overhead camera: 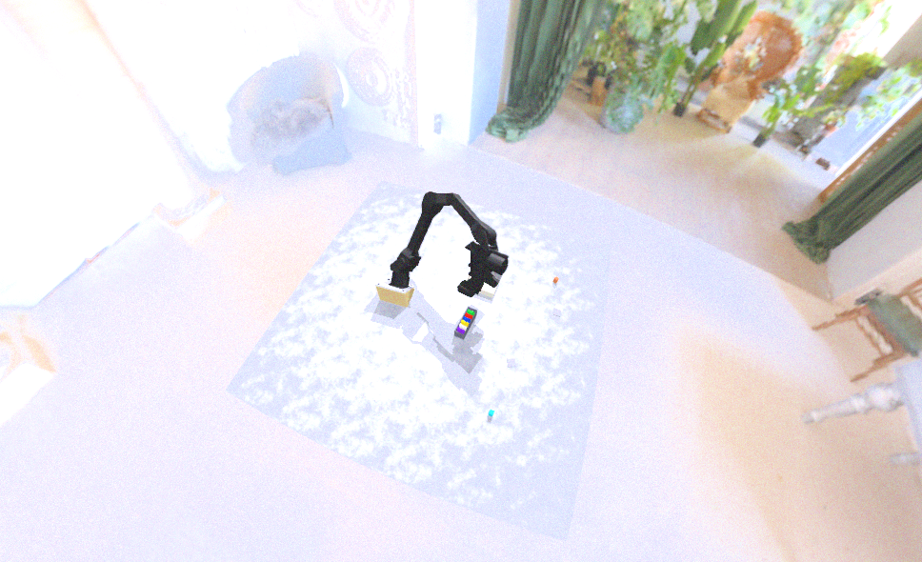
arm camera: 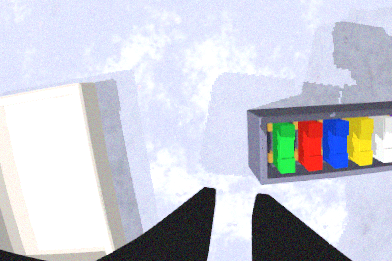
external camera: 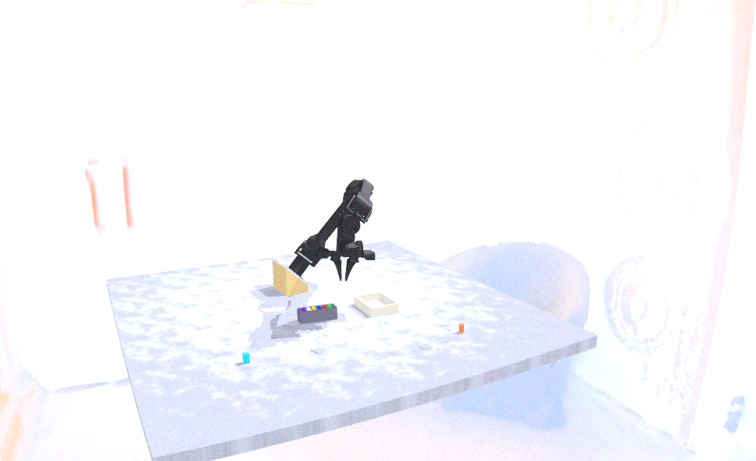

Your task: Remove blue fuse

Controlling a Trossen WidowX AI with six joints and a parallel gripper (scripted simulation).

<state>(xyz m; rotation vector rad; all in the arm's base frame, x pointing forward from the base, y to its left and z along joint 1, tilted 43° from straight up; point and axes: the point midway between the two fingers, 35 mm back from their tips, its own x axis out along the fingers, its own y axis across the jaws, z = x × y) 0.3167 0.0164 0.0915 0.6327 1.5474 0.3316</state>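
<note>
The gripper (arm camera: 234,232) hangs nearly closed on nothing, low centre of the wrist view — the blue fuse (arm camera: 335,144) sits at right in its fuse block (arm camera: 256,148). I'd reopen the fingers, centre over blue, then descend straight.

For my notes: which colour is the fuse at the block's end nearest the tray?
Green, clearest in the wrist view.
</note>
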